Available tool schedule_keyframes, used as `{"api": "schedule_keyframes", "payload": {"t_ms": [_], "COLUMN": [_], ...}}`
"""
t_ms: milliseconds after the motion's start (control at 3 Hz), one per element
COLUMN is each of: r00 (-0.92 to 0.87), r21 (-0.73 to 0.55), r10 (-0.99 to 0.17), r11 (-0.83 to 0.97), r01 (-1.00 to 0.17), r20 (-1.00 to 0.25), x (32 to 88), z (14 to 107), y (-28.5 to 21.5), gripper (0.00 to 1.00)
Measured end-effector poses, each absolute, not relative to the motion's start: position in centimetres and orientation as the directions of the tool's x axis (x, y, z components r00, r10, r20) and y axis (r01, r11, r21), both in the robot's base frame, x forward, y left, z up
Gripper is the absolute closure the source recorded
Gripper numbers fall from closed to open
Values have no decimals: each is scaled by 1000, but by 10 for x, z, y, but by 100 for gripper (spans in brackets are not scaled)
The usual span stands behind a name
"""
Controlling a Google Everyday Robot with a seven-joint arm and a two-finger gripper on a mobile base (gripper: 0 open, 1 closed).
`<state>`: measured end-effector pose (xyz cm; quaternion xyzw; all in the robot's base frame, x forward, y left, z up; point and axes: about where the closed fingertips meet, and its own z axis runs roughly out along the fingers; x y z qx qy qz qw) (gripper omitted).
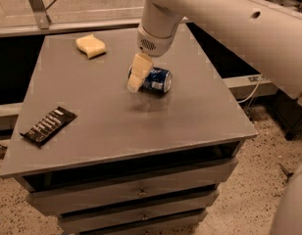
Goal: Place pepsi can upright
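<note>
One grey counter (200, 116), one blue pepsi can (160, 80) on its side near the centre, one yellow sponge (90, 45) at eleven o'clock, one black snack packet (48, 126) at eight o'clock, one hand (135, 82) at the can's nine o'clock end.

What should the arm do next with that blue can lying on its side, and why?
Probably ease the tool down around the pepsi can and grip it. The can lies on its side on the table, not upright, and the tool hangs right at one end of it.
</note>
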<state>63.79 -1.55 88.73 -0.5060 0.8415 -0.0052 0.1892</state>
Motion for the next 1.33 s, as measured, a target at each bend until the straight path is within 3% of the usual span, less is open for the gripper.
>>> {"api": "schedule_keyframes", "payload": {"t_ms": [333, 667, 1000, 1333], "r00": [-437, -447, -456, -416], "r21": [-160, -139, -115, -99], "r10": [-850, -849, -845, -808], "r11": [495, 497, 501, 495], "r01": [-854, -856, -858, -863], "r20": [-295, -282, -280, -417], "x": [652, 657, 658, 654], "z": [863, 850, 844, 883], "y": [-2, 4, 8, 8], "gripper": [3, 26, 57, 88]}}
